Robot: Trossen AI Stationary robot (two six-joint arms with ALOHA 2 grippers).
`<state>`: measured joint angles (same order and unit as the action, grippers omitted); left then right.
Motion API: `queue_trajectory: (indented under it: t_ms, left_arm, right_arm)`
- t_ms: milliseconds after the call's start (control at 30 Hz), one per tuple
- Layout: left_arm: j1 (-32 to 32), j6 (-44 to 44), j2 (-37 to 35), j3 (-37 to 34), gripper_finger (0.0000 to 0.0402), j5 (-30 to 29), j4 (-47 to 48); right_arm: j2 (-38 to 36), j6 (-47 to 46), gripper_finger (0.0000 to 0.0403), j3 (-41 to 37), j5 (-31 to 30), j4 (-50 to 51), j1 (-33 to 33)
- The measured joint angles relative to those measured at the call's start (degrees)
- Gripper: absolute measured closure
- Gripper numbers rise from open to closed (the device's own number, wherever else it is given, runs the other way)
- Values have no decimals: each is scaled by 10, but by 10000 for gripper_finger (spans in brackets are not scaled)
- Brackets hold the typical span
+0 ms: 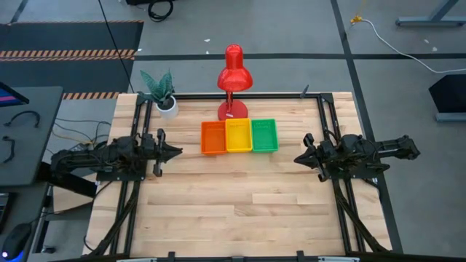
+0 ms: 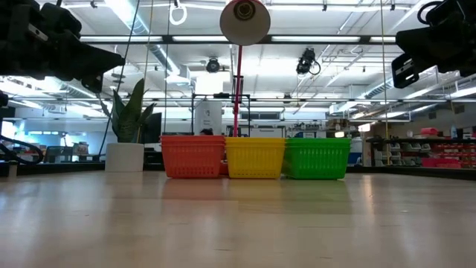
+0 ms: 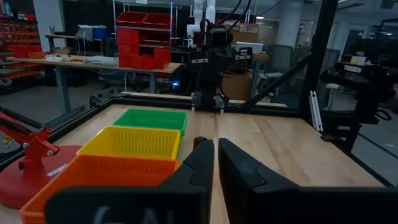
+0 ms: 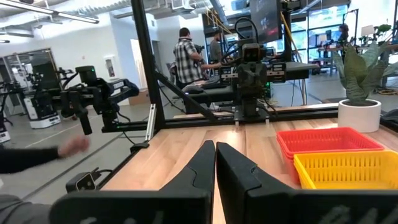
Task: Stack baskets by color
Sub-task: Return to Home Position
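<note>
Side by side at the table's far middle stand an orange basket point(image 1: 212, 137), a yellow basket point(image 1: 238, 135) and a green basket point(image 1: 264, 135), bottoms on the wood; whether more are nested in each, I cannot tell. My left gripper point(image 1: 177, 152) hovers at the left, level and shut, pointing toward the orange basket point(image 3: 99, 177), a short way off it. At the right, my right gripper point(image 1: 298, 157) hovers shut too, pointing toward the green one. Both are held above the table and touch nothing.
A red desk lamp point(image 1: 234, 76) stands just behind the baskets, its base point(image 1: 232, 110) on the table. A potted plant point(image 1: 163, 93) in a white pot sits at the far left corner. Bare wood stretches from the baskets to the near edge point(image 1: 240, 218). People show beyond the table.
</note>
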<state>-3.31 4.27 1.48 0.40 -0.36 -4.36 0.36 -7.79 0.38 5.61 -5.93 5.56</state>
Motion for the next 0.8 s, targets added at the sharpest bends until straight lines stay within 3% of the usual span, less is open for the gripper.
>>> queue_trajectory:
  t_ms: [700, 800]
  left_arm:
    - [0, 0, 0, 0, 374, 0, -1]
    - [0, 0, 0, 0, 376, 0, -1]
  right_arm:
    - [0, 0, 385, 0, 0, 0, 0]
    - [2, 33, 385, 0, -37, 12, 0]
